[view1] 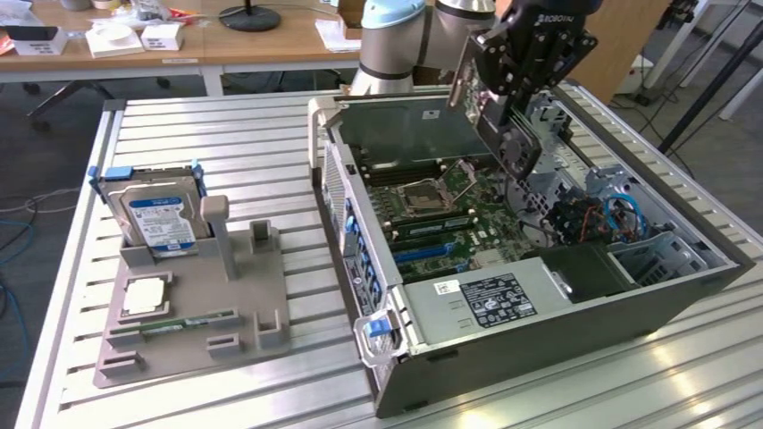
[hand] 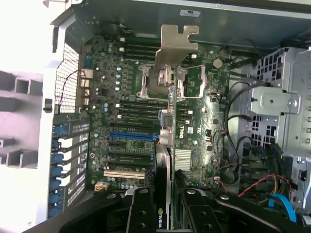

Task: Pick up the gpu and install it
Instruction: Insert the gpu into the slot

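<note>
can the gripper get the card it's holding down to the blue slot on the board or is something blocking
Probably yes. The gripper holds the gpu edge-on above the open case, and the blue slot lies bare below, with the cables off to one side by the drive cage.

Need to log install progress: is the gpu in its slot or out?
Out. The hand grips the gpu on edge above the motherboard; the blue slot sits empty.

Holds a thin dark rectangular gpu card (view1: 513, 147) in the black end effector (view1: 507, 94) above the open grey computer case (view1: 573, 344) on the slatted silvery bench (view1: 214, 125), apart from the blue-labelled hard drive (view1: 161, 219).
</note>
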